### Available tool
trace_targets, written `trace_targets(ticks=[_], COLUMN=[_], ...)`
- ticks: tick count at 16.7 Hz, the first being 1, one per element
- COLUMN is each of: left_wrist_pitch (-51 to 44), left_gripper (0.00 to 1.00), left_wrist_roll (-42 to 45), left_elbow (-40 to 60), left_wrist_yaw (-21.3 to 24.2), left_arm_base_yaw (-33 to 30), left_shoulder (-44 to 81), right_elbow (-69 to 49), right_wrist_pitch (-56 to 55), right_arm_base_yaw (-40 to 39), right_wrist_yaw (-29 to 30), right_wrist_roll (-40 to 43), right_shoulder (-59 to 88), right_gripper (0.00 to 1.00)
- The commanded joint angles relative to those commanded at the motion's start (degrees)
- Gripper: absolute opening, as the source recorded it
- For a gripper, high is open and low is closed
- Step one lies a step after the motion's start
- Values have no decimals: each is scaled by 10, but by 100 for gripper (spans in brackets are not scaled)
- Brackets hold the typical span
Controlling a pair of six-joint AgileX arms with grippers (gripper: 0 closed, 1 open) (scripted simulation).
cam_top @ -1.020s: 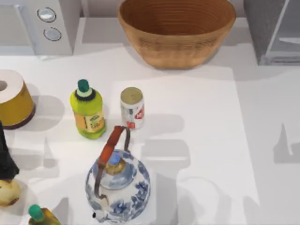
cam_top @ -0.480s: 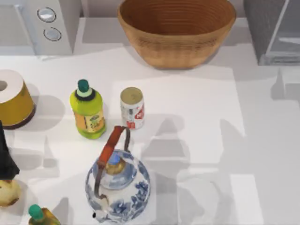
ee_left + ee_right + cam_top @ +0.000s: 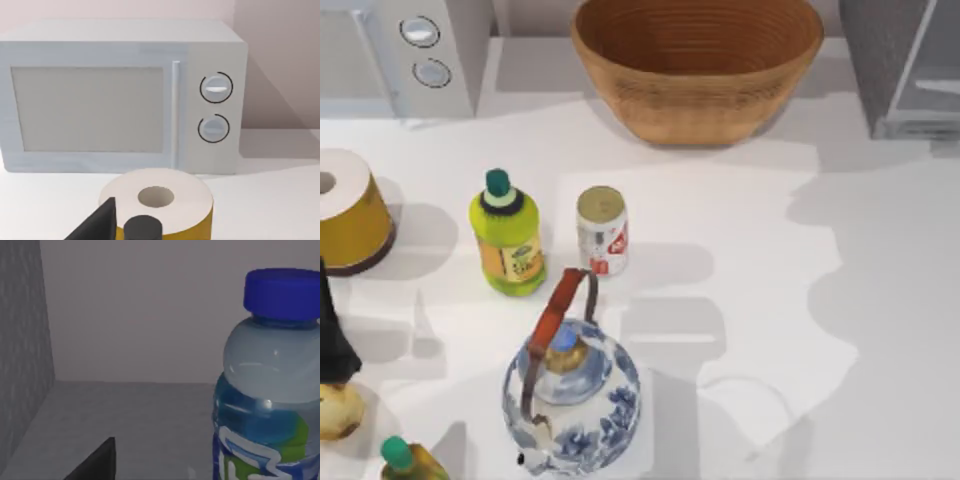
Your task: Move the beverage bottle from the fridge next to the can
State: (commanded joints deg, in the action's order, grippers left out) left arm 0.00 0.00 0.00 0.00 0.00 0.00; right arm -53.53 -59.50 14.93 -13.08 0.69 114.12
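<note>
The beverage bottle (image 3: pixel 270 390), clear bluish with a bright blue cap and a blue-green-white label, stands upright on the grey floor inside the fridge (image 3: pixel 900 60) at the table's back right. A dark part of my right gripper (image 3: pixel 97 462) shows low in the right wrist view, close to the bottle but apart from it. The can (image 3: pixel 602 230), white and silver with a red mark, stands upright left of the table's middle. My left arm (image 3: pixel 332 340) is parked at the left edge, and its gripper (image 3: pixel 102 225) hangs in front of the yellow cylinder.
A woven basket (image 3: pixel 697 70) sits at the back middle and a white microwave (image 3: pixel 405 50) at the back left. A yellow-green bottle (image 3: pixel 507 235) stands left of the can and a blue-white teapot (image 3: pixel 570 395) in front of it. The yellow cylinder (image 3: pixel 348 210) is far left.
The arm shadows on the right half of the table have shifted and spread toward the fridge. The can, bottles, teapot and left arm have stayed put.
</note>
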Motion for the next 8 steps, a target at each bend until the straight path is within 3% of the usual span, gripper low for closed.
trace_targets(ticks=[4, 8], left_wrist_pitch=[0, 0], left_gripper=[100, 100], left_wrist_roll=[0, 0], left_elbow=[0, 0], left_wrist_yaw=[0, 0], left_arm_base_yaw=[0, 0], left_shoulder=[0, 0], right_elbow=[-53, -62], right_wrist_pitch=[-59, -69], right_arm_base_yaw=[15, 17], right_wrist_yaw=[-13, -15], right_wrist_roll=[1, 1], right_shoulder=[106, 122], right_gripper=[100, 100])
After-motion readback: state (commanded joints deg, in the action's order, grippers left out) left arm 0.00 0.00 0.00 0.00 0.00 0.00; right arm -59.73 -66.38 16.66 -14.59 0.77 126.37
